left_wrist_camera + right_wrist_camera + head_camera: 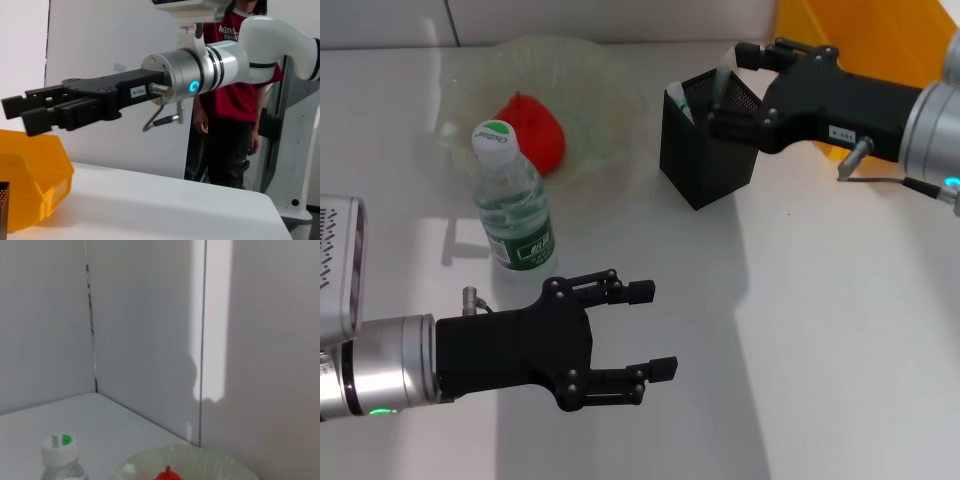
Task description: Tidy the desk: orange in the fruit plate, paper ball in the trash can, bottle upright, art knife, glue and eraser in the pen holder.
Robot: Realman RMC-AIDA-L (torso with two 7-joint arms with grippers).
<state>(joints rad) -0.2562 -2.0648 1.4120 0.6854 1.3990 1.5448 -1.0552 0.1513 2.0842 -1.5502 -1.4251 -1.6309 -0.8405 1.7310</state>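
Observation:
The orange (533,128), showing red, lies in the translucent fruit plate (600,80); both also show in the right wrist view, the orange (167,474) in the plate (200,456). The bottle (512,200) with a green-and-white cap (60,447) stands upright in front of the plate. My right gripper (728,90) hovers open over the black mesh pen holder (705,150), where a white item (680,104) sticks up inside. My left gripper (653,330) is open and empty above the bare table, right of the bottle. Paper ball, art knife, glue and eraser are out of view.
A yellow bin (880,40) stands behind the right arm; the bin (30,175) also shows in the left wrist view, under the right gripper (22,112). A person (230,100) stands beyond the table's right edge. White walls close the back.

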